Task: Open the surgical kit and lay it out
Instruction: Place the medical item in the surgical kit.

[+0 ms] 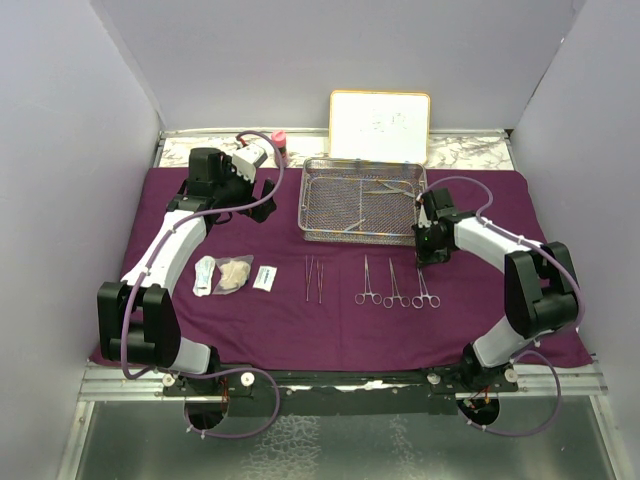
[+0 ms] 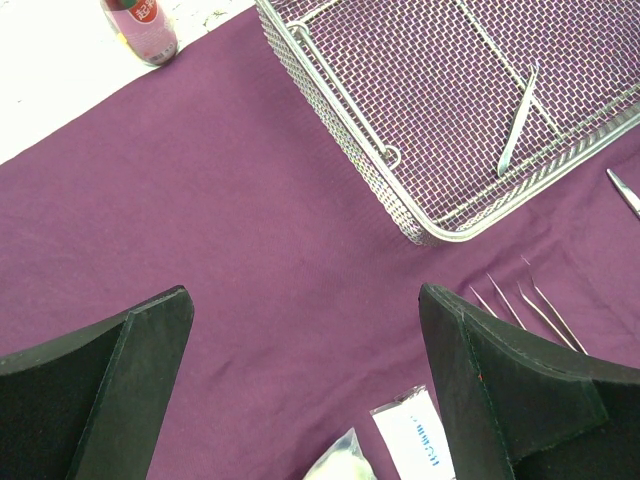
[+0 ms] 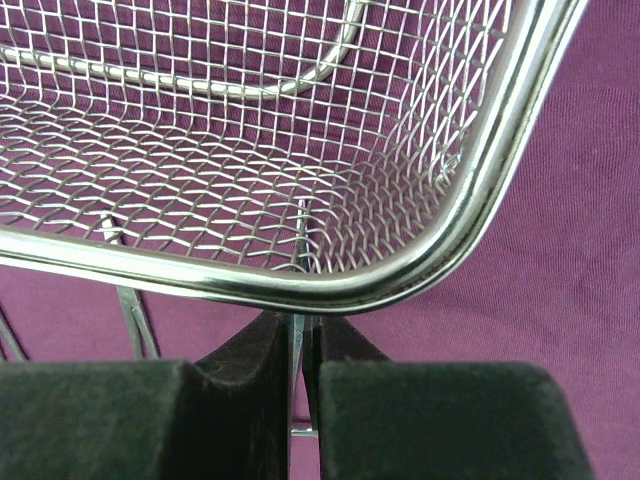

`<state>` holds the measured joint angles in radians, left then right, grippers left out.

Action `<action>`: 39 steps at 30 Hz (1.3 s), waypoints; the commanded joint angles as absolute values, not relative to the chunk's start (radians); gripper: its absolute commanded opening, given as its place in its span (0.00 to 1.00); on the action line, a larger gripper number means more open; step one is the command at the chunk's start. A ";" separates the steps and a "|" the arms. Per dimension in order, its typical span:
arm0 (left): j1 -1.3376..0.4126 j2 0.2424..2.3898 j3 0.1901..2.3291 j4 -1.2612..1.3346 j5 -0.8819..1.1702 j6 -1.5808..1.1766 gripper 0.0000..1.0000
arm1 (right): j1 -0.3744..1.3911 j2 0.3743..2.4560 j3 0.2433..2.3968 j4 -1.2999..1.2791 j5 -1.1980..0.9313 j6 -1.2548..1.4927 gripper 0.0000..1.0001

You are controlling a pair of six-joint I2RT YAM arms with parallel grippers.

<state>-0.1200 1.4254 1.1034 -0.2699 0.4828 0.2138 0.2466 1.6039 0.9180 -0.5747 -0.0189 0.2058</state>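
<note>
Sitting at the far middle of the spread purple cloth wrap (image 1: pixel 290 330), the mesh tray (image 1: pixel 350 240) holds a few slim steel pieces (image 1: pixel 385 190); their count is unclear from above. On the cloth on the near side of the tray, laid out in a row: two packets (image 1: pixel 204 275) with gauze (image 1: pixel 236 274) between them, forceps (image 1: pixel 313 278), three clamps (image 1: pixel 395 285). Right gripper (image 3: pixel 300 335) is at the tray's near right corner, outside the rim, pinched tight on a thin steel instrument (image 3: pixel 297 370); type not readable. Left gripper (image 2: pixel 305 295) is spread wide, holding nothing, over bare cloth left of the tray. Left wrist view shows one tweezer-like piece (image 2: pixel 520 120) lying loose in a tray compartment beside a wire divider; the top view blurs this. Only the right wrist view shows the grip; in the top view the wrist covers it. Only the top view shows the whiteboard (image 1: pixel 380 125) behind the tray. Bottle (image 1: pixel 279 140) stands off the cloth, far left of the tray.
</note>
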 commanded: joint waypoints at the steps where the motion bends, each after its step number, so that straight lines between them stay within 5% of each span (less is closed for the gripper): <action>1: -0.122 1.397 1.093 -0.247 0.514 0.205 0.99 | 0.239 1.615 0.953 -0.552 0.005 0.222 0.01; 16: -0.122 1.395 1.091 -0.246 0.515 0.207 0.99 | 0.239 1.609 0.940 -0.544 0.008 0.222 0.09; 31: -0.121 1.390 1.089 -0.248 0.519 0.205 0.99 | 0.239 1.541 0.938 -0.543 -0.018 0.200 0.34; 39: -0.120 1.391 1.093 -0.247 0.526 0.199 0.99 | 0.239 1.383 0.921 -0.522 -0.086 0.137 0.38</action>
<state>-0.1200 1.4250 1.1027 -0.2695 0.4862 0.2131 0.2466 1.4841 0.9264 -0.5678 -0.0296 0.1871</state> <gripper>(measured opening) 0.989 0.374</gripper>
